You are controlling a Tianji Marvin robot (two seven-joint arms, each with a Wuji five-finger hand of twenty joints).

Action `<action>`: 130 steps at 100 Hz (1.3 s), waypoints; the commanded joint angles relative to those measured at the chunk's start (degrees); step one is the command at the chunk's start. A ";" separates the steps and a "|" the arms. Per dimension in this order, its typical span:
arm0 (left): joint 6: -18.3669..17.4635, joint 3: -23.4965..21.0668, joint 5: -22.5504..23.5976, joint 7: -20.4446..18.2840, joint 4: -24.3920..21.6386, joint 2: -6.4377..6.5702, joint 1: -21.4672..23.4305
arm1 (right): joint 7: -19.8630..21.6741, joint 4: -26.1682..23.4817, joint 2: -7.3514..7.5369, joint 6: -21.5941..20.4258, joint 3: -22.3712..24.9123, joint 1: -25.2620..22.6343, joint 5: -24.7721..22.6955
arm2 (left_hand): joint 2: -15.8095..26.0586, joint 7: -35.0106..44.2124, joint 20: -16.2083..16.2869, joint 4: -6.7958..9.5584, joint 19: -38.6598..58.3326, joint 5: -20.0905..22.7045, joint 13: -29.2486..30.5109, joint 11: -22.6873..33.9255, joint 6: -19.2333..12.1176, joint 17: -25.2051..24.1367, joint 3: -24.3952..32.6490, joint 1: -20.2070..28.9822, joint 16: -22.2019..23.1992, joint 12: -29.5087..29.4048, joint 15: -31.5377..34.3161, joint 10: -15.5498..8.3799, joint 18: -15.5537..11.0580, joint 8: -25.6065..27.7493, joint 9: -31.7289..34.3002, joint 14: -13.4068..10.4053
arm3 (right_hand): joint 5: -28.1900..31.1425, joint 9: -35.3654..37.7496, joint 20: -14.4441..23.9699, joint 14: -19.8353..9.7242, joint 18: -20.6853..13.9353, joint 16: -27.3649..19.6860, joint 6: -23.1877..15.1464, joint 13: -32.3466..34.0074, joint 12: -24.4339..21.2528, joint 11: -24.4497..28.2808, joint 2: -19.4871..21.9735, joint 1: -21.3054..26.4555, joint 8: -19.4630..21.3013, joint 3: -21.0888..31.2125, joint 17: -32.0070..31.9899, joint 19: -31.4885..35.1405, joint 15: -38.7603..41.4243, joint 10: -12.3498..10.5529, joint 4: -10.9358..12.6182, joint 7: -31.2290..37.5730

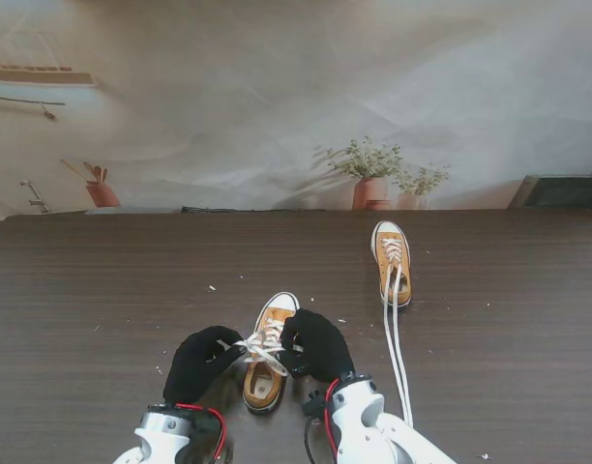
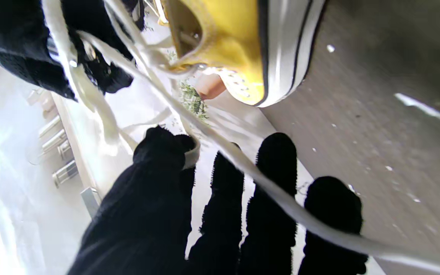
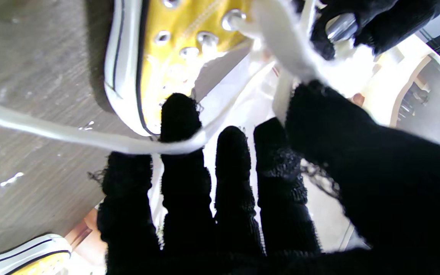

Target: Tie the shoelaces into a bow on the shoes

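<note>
The table (image 1: pixel 103 290) carried two yellow shoes. The near shoe (image 1: pixel 267 353) sat between the left hand (image 1: pixel 201 362) and right hand (image 1: pixel 320 345), each pinching its white lace (image 1: pixel 260 348). The far shoe (image 1: pixel 392 261) lay farther right, laces (image 1: pixel 399 358) trailing toward me.

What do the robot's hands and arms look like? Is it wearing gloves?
Yes. The left hand and right hand both wear fuzzy black knit gloves over five fingers. The wrists are smooth white shells with red cables looping beside them.
</note>
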 commanded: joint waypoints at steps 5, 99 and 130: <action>1.11 -0.22 -0.95 -1.15 0.68 -0.15 -0.60 | -0.32 1.53 -0.23 1.28 0.02 0.63 0.01 | -2.56 -0.29 1.19 -0.78 -0.19 4.17 -0.78 -0.16 -5.36 -0.96 3.92 -2.95 1.77 -3.67 -0.43 0.17 3.29 -3.38 0.48 0.49 | 4.42 -1.30 -0.48 -0.80 -1.24 0.75 -5.75 -0.65 -0.19 -0.72 -1.40 1.36 1.73 7.63 -0.27 -0.06 -0.51 0.30 3.19 -0.72; 8.69 -3.23 -5.05 -0.81 0.08 -0.84 0.71 | -5.05 1.57 0.26 7.37 3.24 -3.16 -5.30 | -2.41 -2.83 1.44 -1.20 -2.05 8.20 -1.50 -1.44 -1.48 -2.79 5.19 -3.06 1.98 -5.19 -1.72 1.25 4.93 -7.71 1.18 2.88 | 7.83 2.01 -1.37 0.79 0.40 0.31 -5.53 -0.05 0.31 -1.36 -3.44 2.47 2.00 7.63 -0.18 0.17 -1.34 0.93 5.72 -3.82; 9.45 -5.07 -5.96 -0.33 -1.11 -1.07 2.50 | -6.81 0.64 0.72 9.12 4.88 -5.78 -7.84 | -2.21 -3.56 1.60 -1.14 -2.46 8.90 -1.59 -1.24 -0.24 -3.13 4.88 -2.50 2.07 -5.85 -1.84 1.66 5.37 -9.03 1.22 3.37 | 8.06 2.61 -1.60 1.05 0.64 0.19 -5.21 0.09 0.40 -1.52 -3.47 2.90 1.87 7.63 -0.12 0.17 -1.47 1.11 5.49 -4.15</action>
